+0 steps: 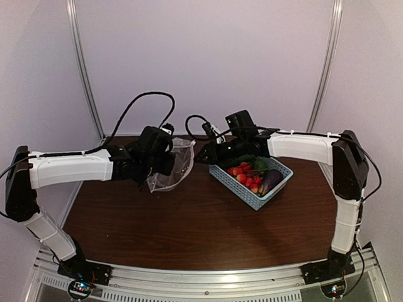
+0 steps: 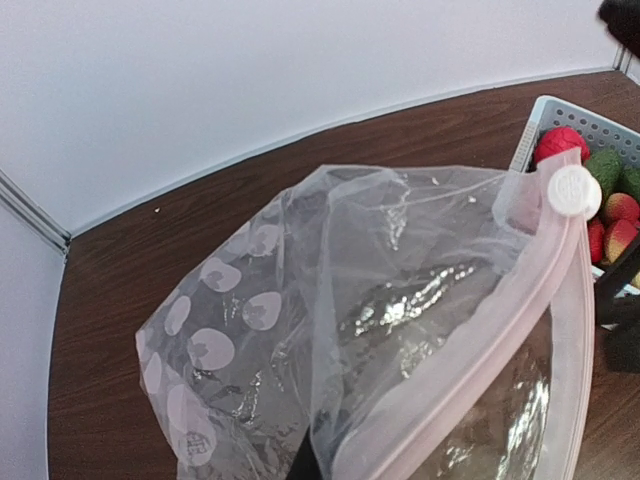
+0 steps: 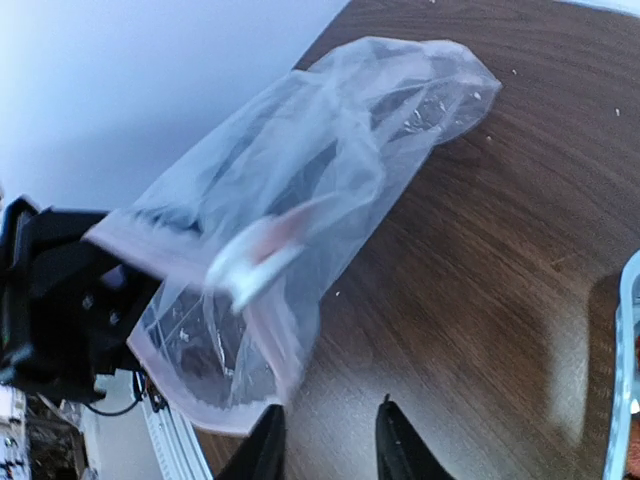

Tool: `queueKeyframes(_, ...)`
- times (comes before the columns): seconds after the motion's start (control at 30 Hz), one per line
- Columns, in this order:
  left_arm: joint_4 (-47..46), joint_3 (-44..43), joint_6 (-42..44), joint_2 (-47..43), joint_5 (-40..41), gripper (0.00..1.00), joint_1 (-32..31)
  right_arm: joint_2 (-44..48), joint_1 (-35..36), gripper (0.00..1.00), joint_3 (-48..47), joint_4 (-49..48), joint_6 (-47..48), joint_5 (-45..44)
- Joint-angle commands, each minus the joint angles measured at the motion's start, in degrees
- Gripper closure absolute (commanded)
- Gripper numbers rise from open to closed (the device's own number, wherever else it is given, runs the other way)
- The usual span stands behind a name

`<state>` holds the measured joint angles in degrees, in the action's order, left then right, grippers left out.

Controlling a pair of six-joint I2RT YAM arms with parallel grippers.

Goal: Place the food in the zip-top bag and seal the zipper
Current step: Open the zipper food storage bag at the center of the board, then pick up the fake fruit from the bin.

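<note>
The clear zip-top bag [image 1: 175,165] with pale spots hangs above the table from my left gripper [image 1: 161,163], which is shut on its mouth edge. In the left wrist view the bag [image 2: 300,320] fills the frame. The zipper [image 2: 500,330] runs diagonally as a pale pink strip, with a white slider [image 2: 574,190] at its far end. My right gripper [image 3: 328,452] is open and empty, just beside the bag's mouth edge. The food lies in the blue basket [image 1: 249,194]: red strawberries [image 1: 242,173], a purple eggplant [image 1: 271,180] and green pieces [image 1: 249,161].
The blue basket stands on the brown table right of the bag; its rim shows in the left wrist view [image 2: 580,115] and at the right edge of the right wrist view [image 3: 626,370]. A pale wall stands behind the table.
</note>
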<state>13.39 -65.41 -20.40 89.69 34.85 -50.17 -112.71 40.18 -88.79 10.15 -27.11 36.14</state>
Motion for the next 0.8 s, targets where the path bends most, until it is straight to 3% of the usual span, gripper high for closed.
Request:
queueKeyframes(0.0, 1.5, -2.9, 0.6, 0.8, -5.8, 1.0, 4.1, 7.2, -4.4, 0.61, -2.8, 7.6, 13.4, 8.4)
queueKeyframes(0.07, 2.9, -4.2, 0.9, 1.7, -9.9, 1.0, 5.9, 8.1, -7.5, 0.55, -3.6, 12.9, 19.1, 8.8)
queueKeyframes(0.2, 2.6, -5.6, 2.8, 3.4, -16.3, 1.0, 8.1, 7.6, -13.1, 0.54, -6.1, 25.0, 33.8, 5.9)
queueKeyframes(0.33, -1.3, -3.7, 1.9, 3.2, -26.4, 1.0, 9.5, 8.9, -15.9, 0.56, -2.5, 28.1, 43.3, -5.8)
queueKeyframes(0.5, -2.7, -2.1, 1.8, 1.8, -34.8, 1.0, 10.0, 10.2, -19.8, 0.61, 2.3, 26.3, 47.3, -12.4)
queueKeyframes(0.77, -3.0, -1.3, 1.0, -1.0, -37.9, 1.0, 10.0, 10.9, -27.5, 0.6, 8.0, 26.9, 48.6, -7.8)
